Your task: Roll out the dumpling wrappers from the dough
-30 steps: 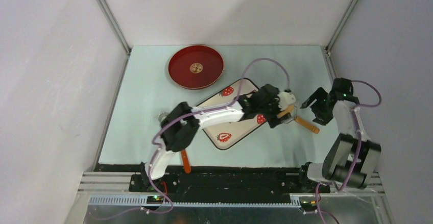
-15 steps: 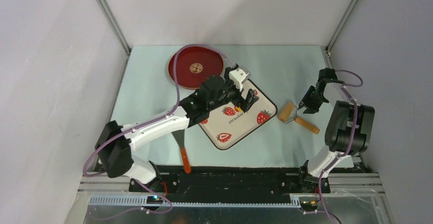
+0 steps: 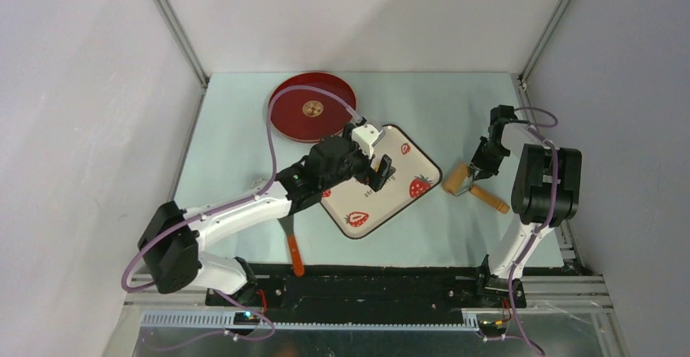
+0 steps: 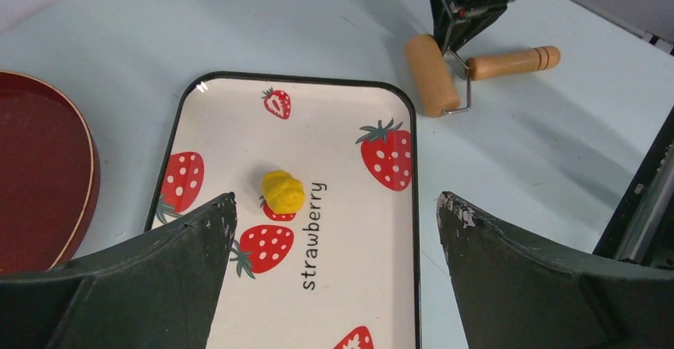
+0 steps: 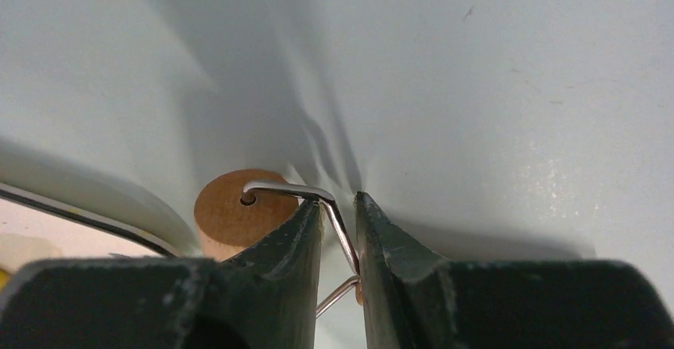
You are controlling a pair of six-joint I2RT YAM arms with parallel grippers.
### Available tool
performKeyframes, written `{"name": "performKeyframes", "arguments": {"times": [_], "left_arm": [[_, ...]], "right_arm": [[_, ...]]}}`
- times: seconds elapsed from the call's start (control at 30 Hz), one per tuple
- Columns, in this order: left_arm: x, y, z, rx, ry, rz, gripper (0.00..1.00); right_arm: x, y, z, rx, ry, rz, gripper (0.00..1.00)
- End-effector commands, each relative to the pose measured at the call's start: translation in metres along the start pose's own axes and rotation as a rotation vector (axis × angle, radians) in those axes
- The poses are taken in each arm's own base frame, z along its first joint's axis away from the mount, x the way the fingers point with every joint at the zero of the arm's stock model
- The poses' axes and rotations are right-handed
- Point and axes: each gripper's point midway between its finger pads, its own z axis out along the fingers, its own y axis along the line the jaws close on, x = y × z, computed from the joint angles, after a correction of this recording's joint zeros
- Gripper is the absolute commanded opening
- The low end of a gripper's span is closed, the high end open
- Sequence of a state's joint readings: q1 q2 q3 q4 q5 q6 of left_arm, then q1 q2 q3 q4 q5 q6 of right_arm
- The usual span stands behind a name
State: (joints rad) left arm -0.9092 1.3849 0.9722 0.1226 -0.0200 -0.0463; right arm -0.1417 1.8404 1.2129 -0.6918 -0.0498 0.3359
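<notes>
Left jaws are spread wide with nothing in them, hanging over the tray. Right jaws are pinched almost closed round the wire bracket of the rolling pin [image 5: 234,214]. A thin gap shows in the right wrist view and the wire leans on one side of it, so I can't tell if it's actually clamped.

Biggest thing is the pale green bench [image 3: 244,162], filling the middle of the overhead frame. The left arm [image 3: 244,211] stretches from lower left up to the centre, and the right arm [image 3: 541,186] stands folded at the right edge.

The strawberry tray [image 3: 390,202] sits just right of centre, turned cornerwise, and the red plate [image 3: 293,121] is at upper centre, just beside the tray's far corner. The rolling pin lies on the bench right of the tray, near it but apart. A dark-bladed tool with an orange handle [image 3: 294,258] pokes out under the left arm at lower centre.

Smallest is the dough [image 4: 283,191], a little yellow lump on the tray. It's left of centre in the left wrist view, touching a printed strawberry, just left of the word "strawberry".
</notes>
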Motion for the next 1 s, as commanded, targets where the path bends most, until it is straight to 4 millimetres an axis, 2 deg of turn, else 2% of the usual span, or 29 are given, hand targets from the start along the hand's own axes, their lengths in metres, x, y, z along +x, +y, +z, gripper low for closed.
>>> {"name": "performKeyframes", "arguments": {"times": [0.0, 0.07, 0.17, 0.27, 0.33, 0.5, 0.6, 0.63, 0.83, 0.97], "left_arm": [[-0.024, 0.008, -0.012, -0.04, -0.082, -0.023, 1.0], [-0.024, 0.008, -0.012, -0.04, -0.081, -0.028, 1.0], [-0.023, 0.008, -0.015, -0.042, -0.084, -0.034, 0.99], [-0.025, 0.01, -0.021, -0.05, -0.094, -0.031, 0.99], [-0.025, 0.012, -0.024, -0.061, -0.098, -0.024, 1.0], [-0.021, 0.019, -0.033, -0.088, -0.101, -0.012, 1.0], [-0.015, 0.02, -0.038, -0.097, -0.098, -0.013, 1.0], [-0.014, 0.021, -0.039, -0.102, -0.097, -0.013, 1.0], [-0.005, 0.027, -0.05, -0.129, -0.099, -0.026, 1.0], [0.001, 0.029, -0.058, -0.144, -0.098, -0.033, 1.0]], "right_arm": [[-0.001, -0.001, 0.006, 0.047, 0.012, -0.05, 0.25], [0.002, 0.0, 0.014, 0.041, 0.032, -0.055, 0.2], [0.006, 0.001, 0.021, 0.043, 0.051, -0.058, 0.0], [0.009, 0.0, 0.019, 0.054, 0.057, -0.071, 0.0], [0.008, 0.002, 0.01, 0.052, 0.045, -0.092, 0.0], [0.005, 0.014, -0.024, 0.056, -0.038, -0.184, 0.0], [0.01, 0.019, -0.039, 0.07, -0.06, -0.244, 0.0], [0.015, 0.027, -0.045, 0.074, -0.076, -0.283, 0.0], [0.045, 0.04, -0.064, 0.123, -0.106, -0.424, 0.0], [0.078, 0.06, -0.069, 0.035, -0.086, -0.51, 0.0]]}}
